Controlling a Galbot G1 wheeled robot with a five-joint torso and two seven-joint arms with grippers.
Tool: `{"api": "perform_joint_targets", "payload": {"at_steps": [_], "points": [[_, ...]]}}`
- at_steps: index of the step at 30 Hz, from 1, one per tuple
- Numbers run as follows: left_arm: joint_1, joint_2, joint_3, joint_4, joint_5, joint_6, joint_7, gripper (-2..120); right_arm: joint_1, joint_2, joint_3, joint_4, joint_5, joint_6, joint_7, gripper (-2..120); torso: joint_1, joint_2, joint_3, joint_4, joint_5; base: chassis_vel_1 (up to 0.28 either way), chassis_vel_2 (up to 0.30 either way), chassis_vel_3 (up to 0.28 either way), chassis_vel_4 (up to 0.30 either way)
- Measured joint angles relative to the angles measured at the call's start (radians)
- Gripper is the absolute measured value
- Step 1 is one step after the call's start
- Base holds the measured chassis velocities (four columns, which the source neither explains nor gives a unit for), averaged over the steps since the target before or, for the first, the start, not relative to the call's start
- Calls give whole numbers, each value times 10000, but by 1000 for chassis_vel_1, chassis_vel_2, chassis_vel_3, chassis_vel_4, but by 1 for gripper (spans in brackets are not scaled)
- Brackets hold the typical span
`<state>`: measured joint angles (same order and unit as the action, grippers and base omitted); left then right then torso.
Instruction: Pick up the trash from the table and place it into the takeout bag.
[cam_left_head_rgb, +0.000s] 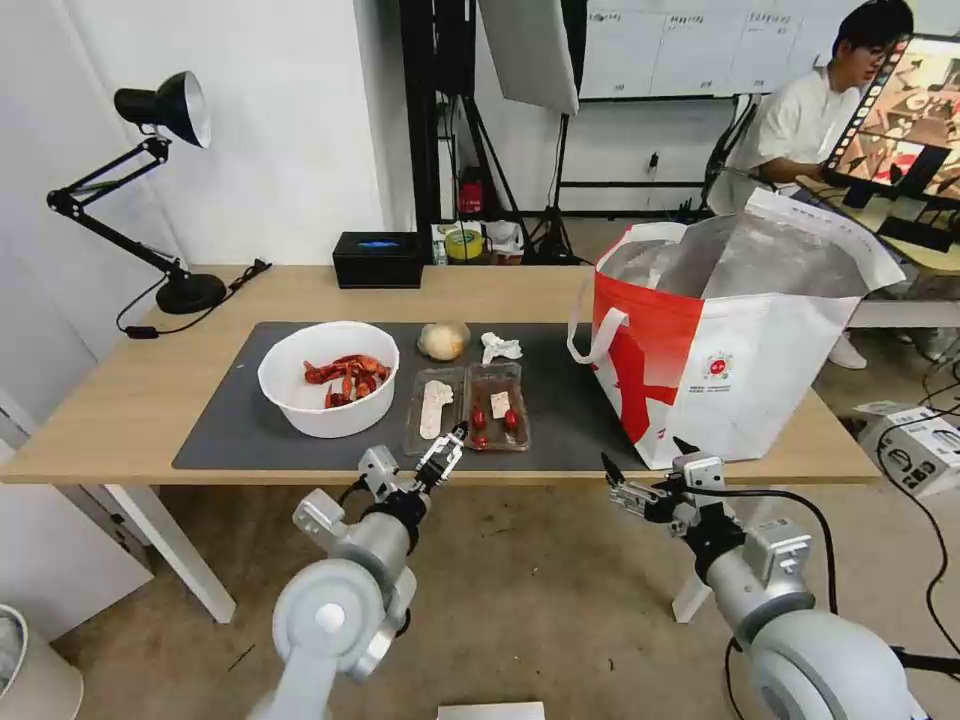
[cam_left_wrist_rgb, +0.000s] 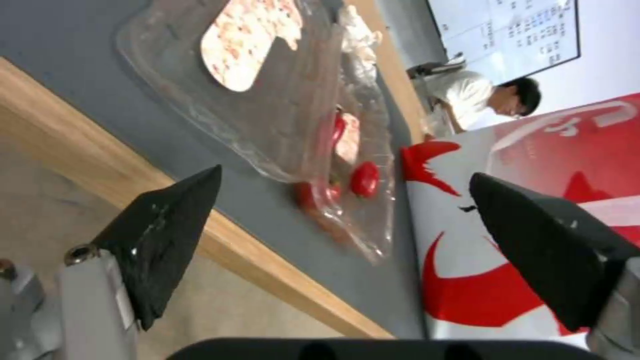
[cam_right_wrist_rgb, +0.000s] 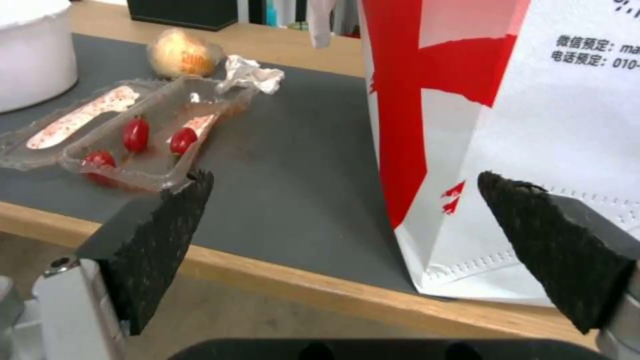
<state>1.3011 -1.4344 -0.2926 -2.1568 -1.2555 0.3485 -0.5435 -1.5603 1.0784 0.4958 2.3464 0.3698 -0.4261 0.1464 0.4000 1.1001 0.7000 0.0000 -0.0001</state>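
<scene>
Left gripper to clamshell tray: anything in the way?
Nothing visible. The left gripper hangs open at the table's near edge, just short of the clamshell tray; only bare grey mat lies between.

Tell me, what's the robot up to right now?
Left gripper open at the table edge, near the clamshell tray. Right gripper open, empty, by the takeout bag. All trash on the mat. Nothing blocking.
</scene>
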Motion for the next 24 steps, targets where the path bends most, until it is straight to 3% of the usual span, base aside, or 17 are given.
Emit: {"api": "perform_joint_targets", "payload": {"at_steps": [24], "points": [[-729, -175, 339, 773, -18, -60, -237, 100, 130, 100, -27, -209, -69, 16, 6, 100, 0, 0, 0, 0, 2, 0, 0, 0, 0]]}}
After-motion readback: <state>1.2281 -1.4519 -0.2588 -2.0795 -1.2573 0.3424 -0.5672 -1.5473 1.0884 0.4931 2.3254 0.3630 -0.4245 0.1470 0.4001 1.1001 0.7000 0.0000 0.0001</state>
